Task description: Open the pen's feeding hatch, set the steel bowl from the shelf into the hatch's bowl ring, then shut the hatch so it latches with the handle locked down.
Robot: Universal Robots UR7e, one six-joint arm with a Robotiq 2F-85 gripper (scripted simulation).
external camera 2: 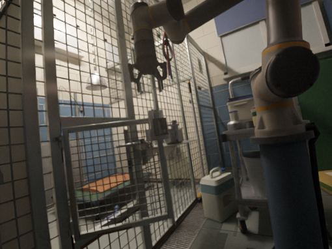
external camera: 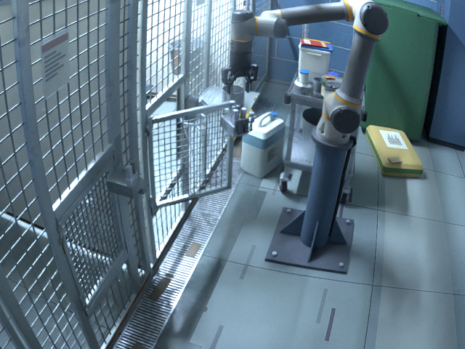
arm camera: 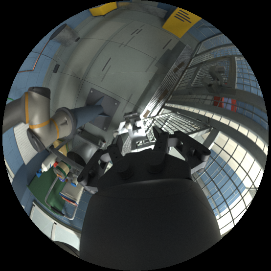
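Along the mesh pen wall the feeding hatch (external camera: 189,154) stands swung outward on its hinges, with its latch handle (external camera: 236,122) at the free top corner. Beyond it a small shelf (external camera: 225,95) on the fence carries the steel bowl (external camera: 233,94). My gripper (external camera: 239,84) hangs pointing down above the latch handle, higher than the hatch's top rail; it is open and holds nothing. In the second side camera the gripper (external camera 2: 149,84) shows well above the handle (external camera 2: 159,126). The hatch's bowl ring is hard to make out through the mesh.
The hatch's free edge and handle lie just below and in front of the gripper. A white and blue jug (external camera: 263,144) stands on the floor beside the hatch, with a wheeled cart (external camera: 306,112) of containers behind it. My arm's pedestal (external camera: 319,195) and a green bin (external camera: 402,64) stand further right.
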